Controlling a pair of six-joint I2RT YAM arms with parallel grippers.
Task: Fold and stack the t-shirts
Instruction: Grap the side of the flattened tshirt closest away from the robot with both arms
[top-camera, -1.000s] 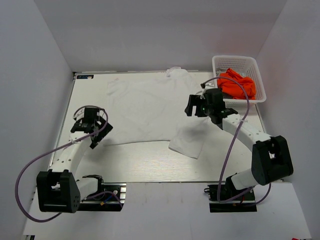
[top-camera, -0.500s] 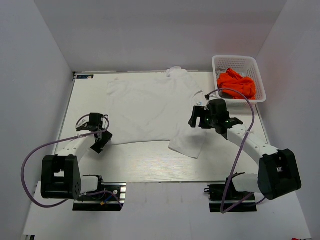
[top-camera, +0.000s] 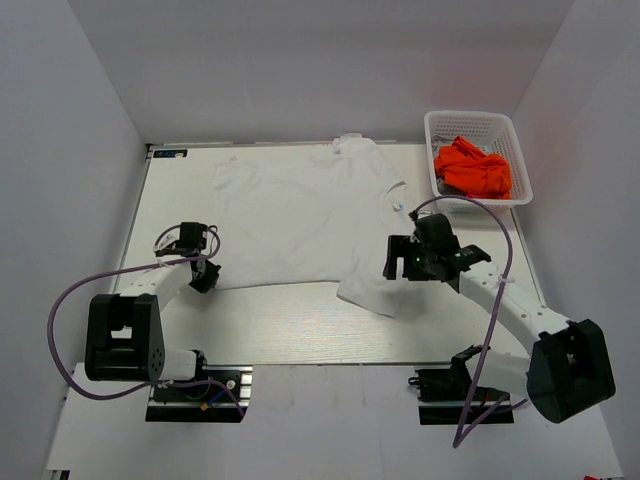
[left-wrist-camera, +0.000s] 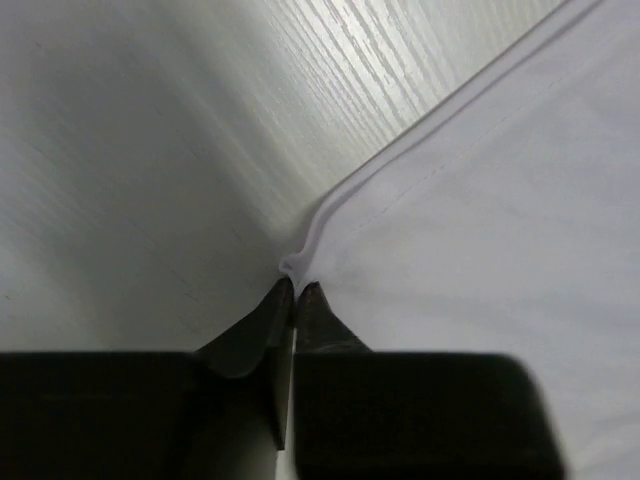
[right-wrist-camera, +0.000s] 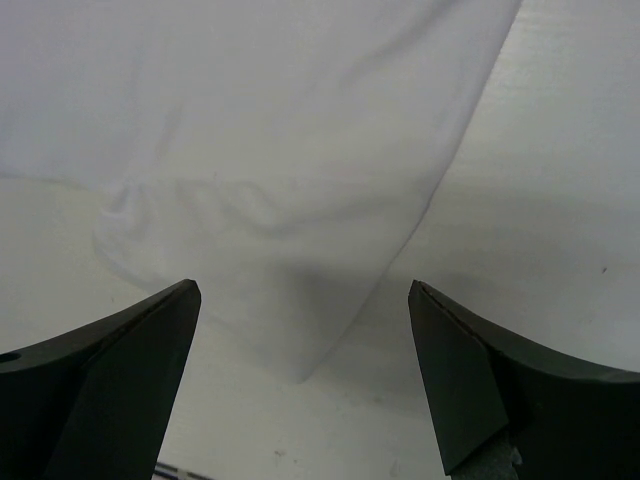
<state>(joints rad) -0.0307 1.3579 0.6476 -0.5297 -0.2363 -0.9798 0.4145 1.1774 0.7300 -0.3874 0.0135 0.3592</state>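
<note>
Plain white thin-cloth t-shirt (top-camera: 290, 215): spread flat on white wood-grain counter (top-camera: 300, 325). Left claw (left-wrist-camera: 295, 287): pinched closed on shirt's near-left hem corner. Right claw (right-wrist-camera: 303, 290): jaws wide apart, above shirt's near-right flap. Bright orange cloth t-shirt (top-camera: 475, 168): bunched inside white plastic lattice basket (top-camera: 470, 115), far right.

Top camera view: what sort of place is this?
Probably a robotics lab test cell: left arm and right arm mounted at a white table, plain walls boxing it in, a white t-shirt laid out for folding.
</note>
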